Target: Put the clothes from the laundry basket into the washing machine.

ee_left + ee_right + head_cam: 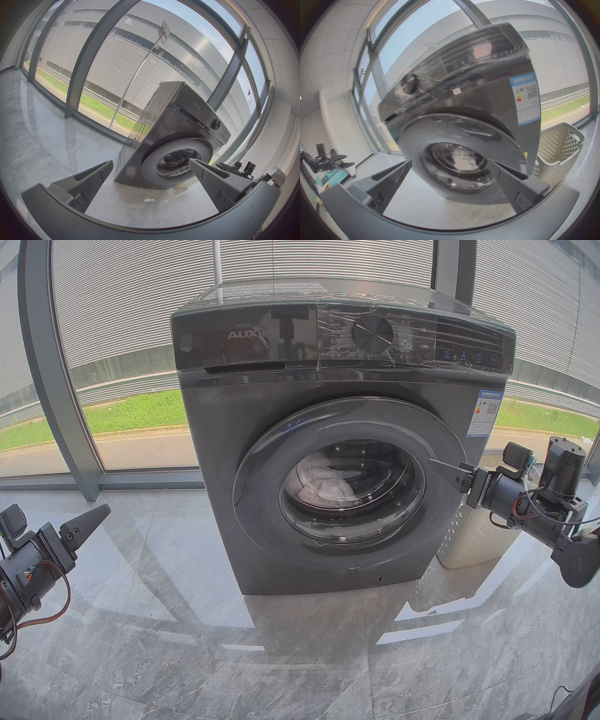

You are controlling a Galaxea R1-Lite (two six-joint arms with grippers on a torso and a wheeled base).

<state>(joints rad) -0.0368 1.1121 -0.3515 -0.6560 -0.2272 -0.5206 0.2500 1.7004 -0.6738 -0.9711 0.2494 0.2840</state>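
The grey washing machine [337,427] stands in front of me with its round door [350,490] closed. White clothes [322,480] show through the glass, and again in the right wrist view as clothes [461,159]. A white laundry basket [475,540] sits on the floor to the machine's right; the part of its inside that shows in the basket [559,147] holds nothing. My right gripper [447,471] is at the door's right rim, open and holding nothing [449,163]. My left gripper [94,518] hangs far left of the machine, open and holding nothing [150,162].
Polished grey marble floor [187,627] spreads in front of the machine and to its left. Tall windows with dark frames [56,384] run behind it. The basket stands free beside the machine's right side, in front of the window.
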